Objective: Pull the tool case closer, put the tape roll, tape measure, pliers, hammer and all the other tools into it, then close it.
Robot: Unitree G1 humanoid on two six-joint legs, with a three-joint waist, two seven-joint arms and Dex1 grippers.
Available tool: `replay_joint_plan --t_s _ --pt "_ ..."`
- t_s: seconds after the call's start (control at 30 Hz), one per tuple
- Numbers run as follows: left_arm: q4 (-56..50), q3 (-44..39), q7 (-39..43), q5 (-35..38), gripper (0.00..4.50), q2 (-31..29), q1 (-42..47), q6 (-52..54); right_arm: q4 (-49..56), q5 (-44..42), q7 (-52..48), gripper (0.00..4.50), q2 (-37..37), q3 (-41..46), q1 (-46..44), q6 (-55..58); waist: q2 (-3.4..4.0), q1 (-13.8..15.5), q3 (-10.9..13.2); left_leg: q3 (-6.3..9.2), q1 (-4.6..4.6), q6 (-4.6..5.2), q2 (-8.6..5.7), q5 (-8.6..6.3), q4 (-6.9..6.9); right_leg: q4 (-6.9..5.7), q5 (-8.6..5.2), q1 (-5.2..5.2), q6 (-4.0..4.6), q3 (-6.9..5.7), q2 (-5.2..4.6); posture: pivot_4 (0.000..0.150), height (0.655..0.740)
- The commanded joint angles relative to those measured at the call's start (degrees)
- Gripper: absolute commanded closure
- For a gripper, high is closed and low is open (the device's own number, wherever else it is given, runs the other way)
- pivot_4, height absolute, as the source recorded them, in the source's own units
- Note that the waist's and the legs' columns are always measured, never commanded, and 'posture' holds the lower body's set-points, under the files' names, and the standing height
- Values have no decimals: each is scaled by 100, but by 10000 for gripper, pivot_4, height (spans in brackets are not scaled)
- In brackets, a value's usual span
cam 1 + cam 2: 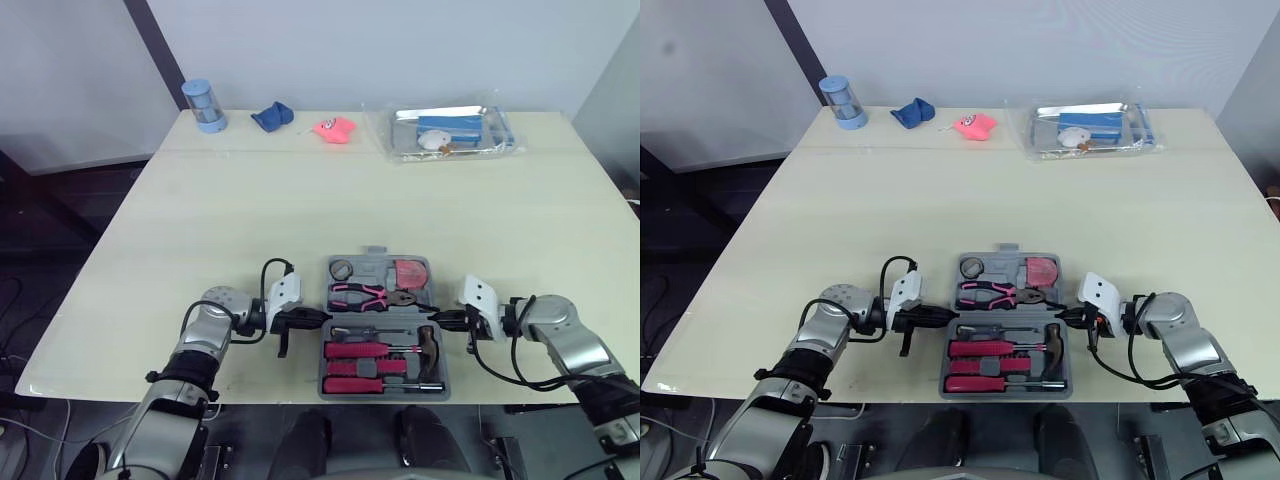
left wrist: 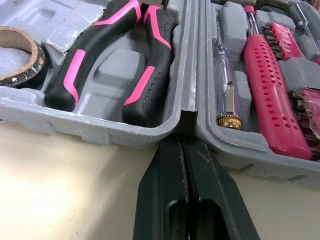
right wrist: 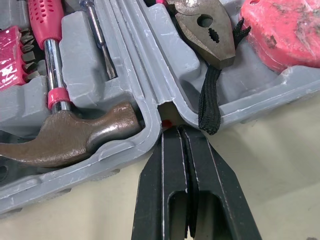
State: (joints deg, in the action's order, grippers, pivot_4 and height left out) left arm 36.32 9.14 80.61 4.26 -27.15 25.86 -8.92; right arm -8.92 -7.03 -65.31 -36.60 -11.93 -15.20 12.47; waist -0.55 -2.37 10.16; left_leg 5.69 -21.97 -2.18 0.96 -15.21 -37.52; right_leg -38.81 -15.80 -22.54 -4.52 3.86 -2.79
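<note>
Your left gripper (image 2: pixel 183 141), pinched shut and empty, sits at the hinge notch of the open grey plastic tool case (image 2: pixel 95 129). Your right gripper (image 3: pixel 179 130), likewise shut, is at the opposite notch.

Test lab (seemingly), pale table (image 1: pixel 250 200), plain walls (image 1: pixel 400 50)

Worktop (image 1: pixel 300 190): pale cream, rectangular, matte, evenly lit.
Wall (image 1: pixel 400 40): plain light grey, behind the worktop's far edge, well ahead of the jaws.
Dark slanted strip (image 1: pixel 157 45): on wall, far left.
Floor (image 1: pixel 55 215): dark, left of worktop.
</note>
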Motion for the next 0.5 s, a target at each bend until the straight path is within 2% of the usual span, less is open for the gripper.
replay_joint_plan --t_s 0.03,0.27,0.5 --pt "6 301 109 -88 44526 104 -94 -13 285 -119 -89 45000 21 -12 55 -46 0 0 0 0 0 0 0 0 0 0 0 0 0 0 0 1500 7400" --pt "-119 164 33 -25 44526 -32 -132 -65 29 -21 78 45000 -97 183 -7 -248 0 -1 0 0 0 0 0 0 0 0 0 0 0 0 0 1500 7400" --pt "-1030 -261 37 441 44526 -548 -459 148 -487 -257 168 45000 -334 702 -260 -62 -2 -26 3 0 0 0 2 0 0 -2 0 -3 0 1 0 1500 7400"
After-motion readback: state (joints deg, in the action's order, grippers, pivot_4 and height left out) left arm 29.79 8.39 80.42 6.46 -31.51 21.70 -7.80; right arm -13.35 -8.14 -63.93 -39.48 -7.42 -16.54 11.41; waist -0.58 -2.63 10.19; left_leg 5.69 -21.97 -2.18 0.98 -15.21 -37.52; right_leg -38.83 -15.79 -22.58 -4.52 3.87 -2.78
